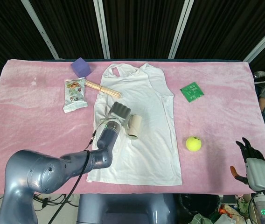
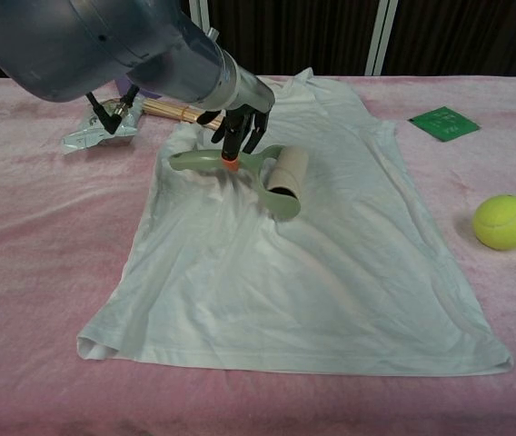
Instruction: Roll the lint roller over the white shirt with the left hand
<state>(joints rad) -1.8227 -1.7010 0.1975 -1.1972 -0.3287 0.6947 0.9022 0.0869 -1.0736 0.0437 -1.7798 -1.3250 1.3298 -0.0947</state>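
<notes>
Left robot hand (image 2: pixel 236 127) gripping lint roller (image 2: pixel 256 173) by handle, fingers wrapped tight, pressing roll flat on white shirt (image 2: pixel 331 245) mid-worktop for fluff pickup.

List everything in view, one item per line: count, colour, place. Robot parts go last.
white shirt: one, white, spread flat at the middle of the table.
lint roller: one, pale green handle with a beige roll, lying on the shirt's upper left part.
tennis ball: one, yellow-green, on the cloth right of the shirt.
green card: one, green, right of the shirt's shoulder.
snack packet: one, white and printed, left of the shirt.
wooden sticks: one bundle, tan, between packet and shirt collar.
purple block: one, purple, far left of the collar.
tablecloth: one, pink, covering the table.
left robot hand: dark, gripping the roller's handle.
right robot hand: dark, at the table's near right corner, holding nothing.
</notes>
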